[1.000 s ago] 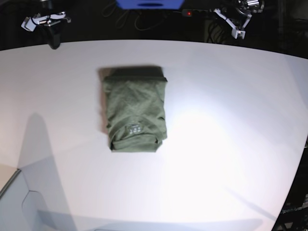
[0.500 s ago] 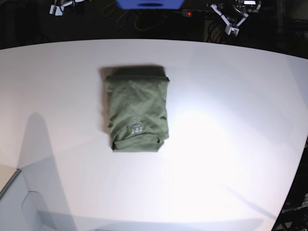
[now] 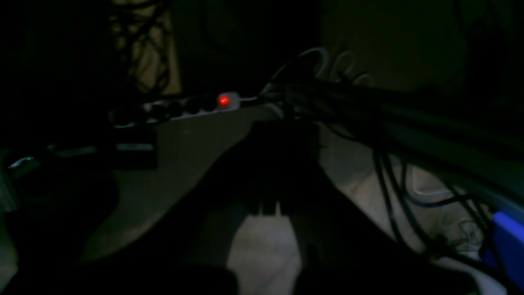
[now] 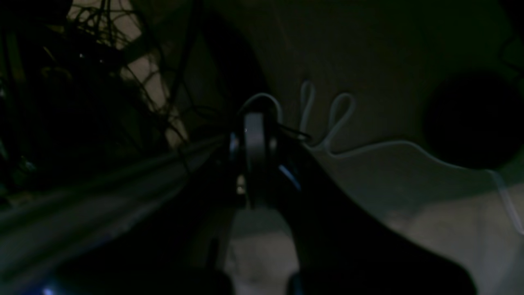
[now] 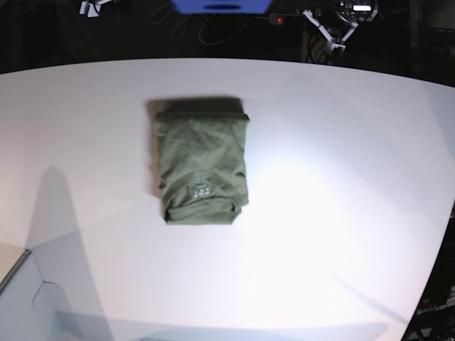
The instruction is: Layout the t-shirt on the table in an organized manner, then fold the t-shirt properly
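The olive-green t-shirt lies folded into a compact upright rectangle on the white table, left of centre, with its pale label print showing near the front end. Both grippers are behind the far table edge, well away from the shirt. My left gripper hangs at the top right, and only a sliver of my right gripper shows at the top left. In the dark wrist views the left gripper and the right gripper look shut and hold nothing.
Behind the table are a blue object, a power strip with a red light and tangled cables. A white cord loops over the dark floor. A pale box corner sits at the front left. The table edge curves away at the right.
Both arms have drawn further back past the far table edge; the right gripper has almost left the base view. The folded t-shirt has not moved.
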Controlling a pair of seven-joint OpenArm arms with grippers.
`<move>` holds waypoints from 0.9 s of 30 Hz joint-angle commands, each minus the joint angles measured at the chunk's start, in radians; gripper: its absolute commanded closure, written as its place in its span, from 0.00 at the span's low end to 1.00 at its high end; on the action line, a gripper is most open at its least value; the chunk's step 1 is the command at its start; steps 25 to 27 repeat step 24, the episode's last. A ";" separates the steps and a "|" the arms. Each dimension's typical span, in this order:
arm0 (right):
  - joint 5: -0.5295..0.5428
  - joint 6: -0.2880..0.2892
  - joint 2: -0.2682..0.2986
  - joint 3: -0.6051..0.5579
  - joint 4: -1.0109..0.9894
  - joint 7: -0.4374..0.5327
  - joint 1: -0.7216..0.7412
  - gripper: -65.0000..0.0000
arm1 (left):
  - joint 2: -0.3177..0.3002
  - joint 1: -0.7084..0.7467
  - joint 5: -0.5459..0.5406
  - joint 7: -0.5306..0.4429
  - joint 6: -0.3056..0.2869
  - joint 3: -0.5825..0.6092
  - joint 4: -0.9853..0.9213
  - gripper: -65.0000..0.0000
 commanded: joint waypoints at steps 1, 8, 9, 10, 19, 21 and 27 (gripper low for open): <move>0.002 -0.025 0.024 -0.003 -0.044 0.012 0.012 1.00 | -0.012 -0.017 0.000 -0.015 0.050 -0.001 -0.056 1.00; 0.002 -0.281 0.090 -0.153 -0.452 0.236 0.152 1.00 | -0.022 -0.134 0.003 -0.191 0.304 0.011 -0.372 1.00; 0.002 -0.347 0.087 -0.188 -0.483 0.276 0.158 1.00 | -0.022 -0.135 0.003 -0.196 0.346 0.028 -0.380 1.00; 0.002 -0.431 0.084 -0.225 -0.507 0.305 0.158 1.00 | -0.022 -0.138 0.003 -0.190 0.407 0.054 -0.387 1.00; 0.006 -0.993 0.013 -0.526 -0.512 0.312 0.177 1.00 | -0.009 -0.174 -0.008 -0.185 0.669 0.151 -0.423 1.00; 0.005 -0.993 0.013 -0.526 -0.512 0.312 0.177 1.00 | 0.003 -0.175 -0.008 -0.185 0.669 0.151 -0.423 1.00; 0.005 -0.993 0.016 -0.528 -0.512 0.312 0.177 1.00 | 0.008 -0.177 -0.008 -0.190 0.669 0.151 -0.423 1.00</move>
